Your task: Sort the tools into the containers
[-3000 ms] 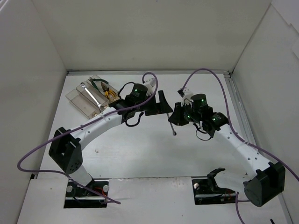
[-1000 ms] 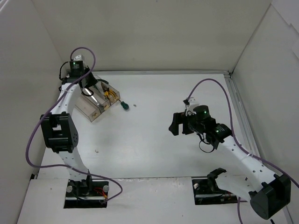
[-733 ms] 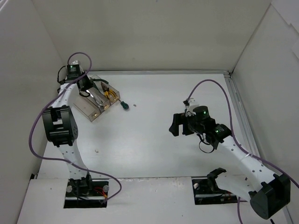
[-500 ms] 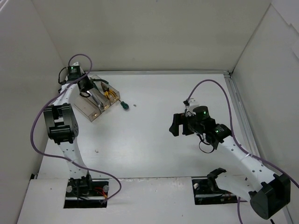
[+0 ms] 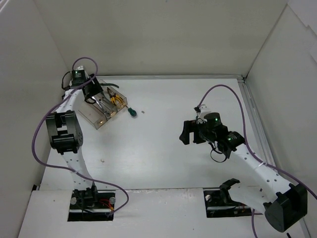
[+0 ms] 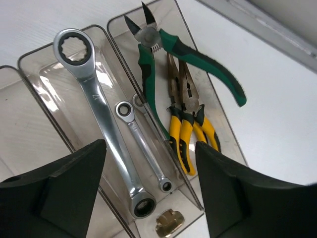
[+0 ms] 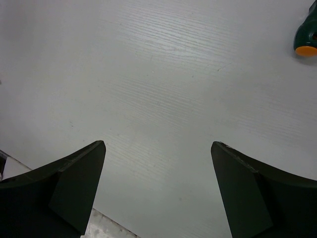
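black left pincer (image 6: 149,148) spread, empty, over containers (image 6: 29,124) | right pincer (image 7: 157,145) spread, apparently empty

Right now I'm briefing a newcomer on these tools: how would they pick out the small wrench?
Look to the table's far left corner, where three clear bins sit in a row. The middle bin holds a big wrench and, beside it, the small wrench. It is the shorter, thinner one, on the side nearer the pliers.
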You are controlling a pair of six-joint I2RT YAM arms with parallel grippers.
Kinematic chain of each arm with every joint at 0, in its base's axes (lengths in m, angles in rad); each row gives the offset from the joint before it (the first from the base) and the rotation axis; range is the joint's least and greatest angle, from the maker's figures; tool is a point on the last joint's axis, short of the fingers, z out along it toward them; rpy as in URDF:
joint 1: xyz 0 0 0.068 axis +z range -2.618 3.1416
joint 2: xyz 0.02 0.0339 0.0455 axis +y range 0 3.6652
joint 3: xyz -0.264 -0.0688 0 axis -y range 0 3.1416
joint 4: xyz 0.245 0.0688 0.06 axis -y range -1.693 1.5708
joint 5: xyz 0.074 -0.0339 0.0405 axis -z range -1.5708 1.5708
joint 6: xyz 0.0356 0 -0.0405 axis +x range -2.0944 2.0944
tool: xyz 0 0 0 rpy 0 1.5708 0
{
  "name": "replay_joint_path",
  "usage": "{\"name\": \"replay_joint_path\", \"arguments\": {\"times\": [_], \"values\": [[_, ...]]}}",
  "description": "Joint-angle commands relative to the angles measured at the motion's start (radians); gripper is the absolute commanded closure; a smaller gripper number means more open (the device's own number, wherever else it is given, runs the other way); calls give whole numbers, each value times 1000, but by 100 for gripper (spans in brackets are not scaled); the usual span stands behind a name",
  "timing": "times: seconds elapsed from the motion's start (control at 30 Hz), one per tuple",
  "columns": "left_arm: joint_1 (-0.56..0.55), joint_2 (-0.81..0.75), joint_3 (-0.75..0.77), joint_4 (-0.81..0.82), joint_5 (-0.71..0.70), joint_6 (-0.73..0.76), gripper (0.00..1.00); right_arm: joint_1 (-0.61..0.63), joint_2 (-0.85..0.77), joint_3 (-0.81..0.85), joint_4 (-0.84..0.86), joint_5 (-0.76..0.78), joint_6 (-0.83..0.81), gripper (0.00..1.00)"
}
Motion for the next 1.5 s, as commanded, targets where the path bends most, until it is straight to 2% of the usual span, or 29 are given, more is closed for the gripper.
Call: {"name": "replay_joint_path", "arguments": {"times": [0.0,0.13,0.27,0.33,0.43,0.57,0.67,0.77,0.97,1.07,1.47], "values": [[-20,-140,30,11,-51,23,29,-3,-8,29,34,36,17,14],[-82,-199,53,-64,-123,34,12,-3,-16,24,34,43,29,14],[-171,-236,89,-178,-274,13,7,0,-29,18,34,65,42,14],[-217,-268,84,-221,-330,5,1,-2,-37,15,33,71,43,14],[-319,-306,43,-264,-428,-26,0,-3,-52,6,34,74,51,14],[-413,-354,-72,-334,-440,-157,0,1,-74,-16,33,89,60,14],[-488,-377,-168,-322,-416,-199,1,-3,-103,-36,31,102,80,14],[-540,-354,-193,-327,-428,-259,2,-2,-131,-56,30,103,94,14],[-577,-208,-76,-426,-497,-378,2,-3,-169,-76,16,92,115,13],[-577,-118,-10,-427,-496,-426,2,1,-189,-77,1,80,117,13],[-547,109,181,-437,-483,-463,6,-3,-247,-86,-39,56,106,13]]}}
